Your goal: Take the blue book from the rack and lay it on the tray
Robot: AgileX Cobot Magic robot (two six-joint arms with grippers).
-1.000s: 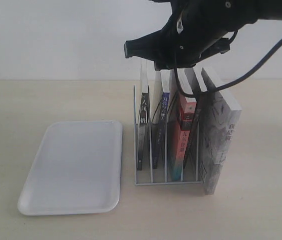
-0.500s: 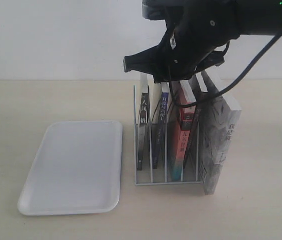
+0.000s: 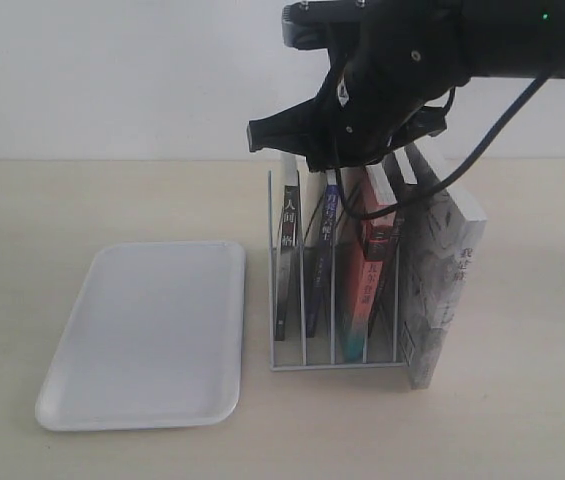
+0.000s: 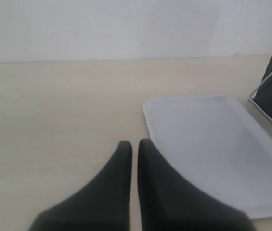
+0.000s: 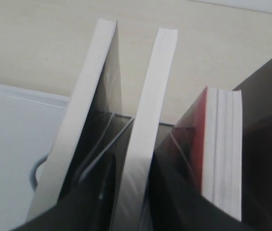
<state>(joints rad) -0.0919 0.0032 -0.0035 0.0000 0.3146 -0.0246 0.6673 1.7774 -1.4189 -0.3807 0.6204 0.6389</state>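
Lower than a second ago, the right gripper (image 5: pixel 136 192) sits over the rack (image 3: pixel 337 365), jaws narrow astride the blue book (image 3: pixel 320 260); whether they pinch it I cannot tell; that book stands upright in the second slot from 9 o'clock, among other books (image 3: pixel 370 270); the tray (image 3: pixel 142 335) lies at the rack's 9 o'clock; the left gripper (image 4: pixel 135 149) has its jaws together.

right gripper (image 5: pixel 133 168) astride blue book (image 5: pixel 152 82); left gripper (image 4: pixel 134 150) closed.

Exterior camera faces rack (image 3: pixel 337 366) frontally, right wrist camera close above books (image 5: pixel 145 134), all three share tray (image 3: pixel 142 340).
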